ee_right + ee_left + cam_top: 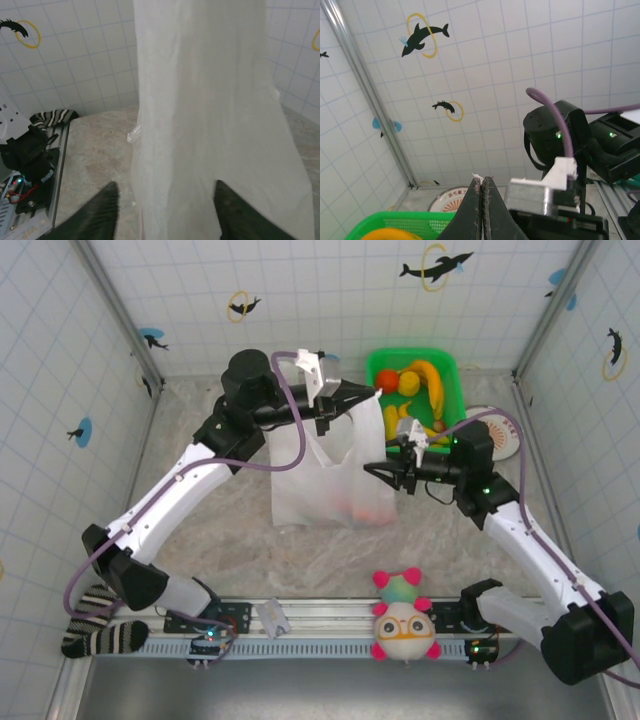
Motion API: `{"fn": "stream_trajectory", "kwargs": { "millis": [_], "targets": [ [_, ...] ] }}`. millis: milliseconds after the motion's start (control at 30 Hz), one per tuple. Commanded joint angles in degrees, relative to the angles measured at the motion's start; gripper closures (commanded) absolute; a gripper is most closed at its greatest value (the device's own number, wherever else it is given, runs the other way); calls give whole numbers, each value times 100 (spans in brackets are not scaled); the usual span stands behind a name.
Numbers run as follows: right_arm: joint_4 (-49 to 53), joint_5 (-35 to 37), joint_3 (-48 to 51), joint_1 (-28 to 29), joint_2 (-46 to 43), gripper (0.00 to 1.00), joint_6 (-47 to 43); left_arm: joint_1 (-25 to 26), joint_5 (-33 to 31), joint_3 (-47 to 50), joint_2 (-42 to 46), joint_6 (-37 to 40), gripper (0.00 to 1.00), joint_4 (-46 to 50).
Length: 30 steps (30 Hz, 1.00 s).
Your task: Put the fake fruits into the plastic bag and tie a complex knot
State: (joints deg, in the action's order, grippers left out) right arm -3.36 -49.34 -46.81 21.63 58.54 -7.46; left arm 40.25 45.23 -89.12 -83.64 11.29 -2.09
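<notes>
I count 1 bag over the counter, its strap pinched in my left hand. Right hand is spread at the bag's right edge. 1 basket behind holds fruits. Near side open.

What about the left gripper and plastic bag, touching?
Touching: in the left wrist view the left gripper is shut on a white sliver of the plastic bag.
</notes>
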Motion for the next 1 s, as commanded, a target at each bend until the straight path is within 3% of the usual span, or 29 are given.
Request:
{"fn": "stream_trajectory", "kwargs": {
  "millis": [0,100,400,467,633,967],
  "targets": [
    [-137,-186,-286,-345,-319,16,3,43,222,116,152,-87,100,-278],
    [-555,-386,-461,-565,-277,0,290,38,268,149,170,-78,100,-304],
    [-1028,-722,-1457,163,679,0,218,36,402,131,128,-78,100,-304],
    [-1035,-831,-1600,294,882,6,244,36,393,131,137,-61,100,-283],
    [-967,-778,-1267,433,937,32,285,38,249,131,172,-13,100,-297],
    [-1397,-448,-330,447,586,63,579,36,117,141,212,25,100,-342]
  ]
}}
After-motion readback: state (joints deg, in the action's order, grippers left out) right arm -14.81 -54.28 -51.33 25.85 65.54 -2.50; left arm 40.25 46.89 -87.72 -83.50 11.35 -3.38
